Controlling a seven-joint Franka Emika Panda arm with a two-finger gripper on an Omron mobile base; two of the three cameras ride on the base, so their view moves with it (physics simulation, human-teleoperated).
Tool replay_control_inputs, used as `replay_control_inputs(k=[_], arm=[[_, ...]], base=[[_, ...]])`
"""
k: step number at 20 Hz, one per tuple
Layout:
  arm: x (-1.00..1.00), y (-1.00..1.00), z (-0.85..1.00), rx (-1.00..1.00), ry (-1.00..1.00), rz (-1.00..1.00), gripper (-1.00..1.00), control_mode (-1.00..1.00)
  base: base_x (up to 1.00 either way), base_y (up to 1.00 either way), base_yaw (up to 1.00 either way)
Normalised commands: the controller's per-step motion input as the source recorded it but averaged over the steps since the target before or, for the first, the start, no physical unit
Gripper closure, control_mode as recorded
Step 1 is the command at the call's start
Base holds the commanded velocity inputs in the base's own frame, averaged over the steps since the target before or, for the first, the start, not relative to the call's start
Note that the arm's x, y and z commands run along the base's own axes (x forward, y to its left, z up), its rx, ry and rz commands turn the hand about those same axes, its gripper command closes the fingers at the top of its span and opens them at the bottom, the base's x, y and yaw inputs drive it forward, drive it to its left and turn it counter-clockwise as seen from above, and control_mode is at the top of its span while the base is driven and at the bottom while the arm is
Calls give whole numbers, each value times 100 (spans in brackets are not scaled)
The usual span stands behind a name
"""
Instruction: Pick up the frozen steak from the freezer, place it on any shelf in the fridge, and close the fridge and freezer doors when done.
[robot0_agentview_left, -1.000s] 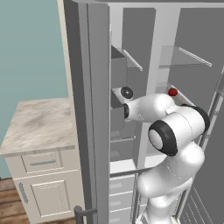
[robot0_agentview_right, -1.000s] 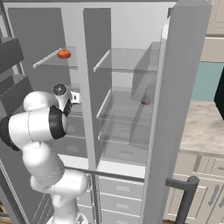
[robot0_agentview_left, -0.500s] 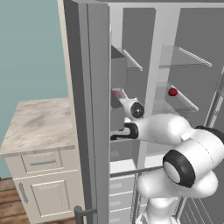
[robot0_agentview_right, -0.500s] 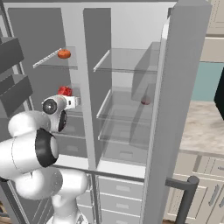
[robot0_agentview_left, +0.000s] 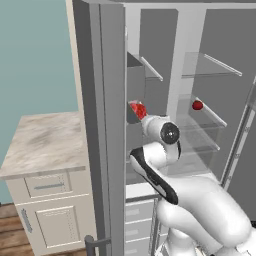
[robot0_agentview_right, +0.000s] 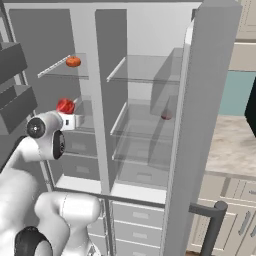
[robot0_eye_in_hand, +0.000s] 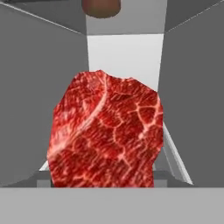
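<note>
The frozen steak (robot0_eye_in_hand: 105, 131), bright red with white marbling, stands on edge close in front of the hand camera and hides the fingertips. In the base views the steak (robot0_agentview_left: 137, 109) (robot0_agentview_right: 65, 105) sits at the tip of my gripper (robot0_agentview_right: 68, 113), inside the freezer (robot0_agentview_right: 55, 125) at mid height, above grey bins. The gripper is shut on it. Both doors stand open: the freezer door (robot0_agentview_left: 105, 130) at my left and the fridge door (robot0_agentview_right: 200, 130) at my right. The fridge (robot0_agentview_right: 145, 100) holds clear glass shelves (robot0_agentview_right: 142, 77).
A round red item (robot0_agentview_left: 197, 105) lies on a middle fridge shelf. An orange-red item (robot0_agentview_right: 73, 61) sits on the upper freezer shelf. A marble counter (robot0_agentview_left: 45, 142) with cabinets stands left of the unit. Door bins (robot0_agentview_right: 15, 75) line the freezer door.
The arm has swung and folded lower, with its elbow now in front of the unit. The steak has come up into sight at the gripper and shifted slightly left with it.
</note>
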Motion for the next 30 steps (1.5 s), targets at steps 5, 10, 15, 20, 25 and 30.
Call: replay_control_inputs(k=[5, 10, 15, 20, 25, 30], arm=[[-100, -5, 99, 5, 41, -7, 100, -100], [-100, -41, 62, 6, 55, -8, 100, -100], [-100, -90, 34, 0, 36, -13, 100, -100], [-95, -100, 72, -1, 5, -18, 100, -100], [-20, -100, 94, -11, -9, -23, 100, -100], [52, -96, 91, -13, -1, -23, 100, -100]], base=[[0, 0, 0], [0, 0, 0], [0, 0, 0], [0, 0, 0], [0, 0, 0], [0, 0, 0]])
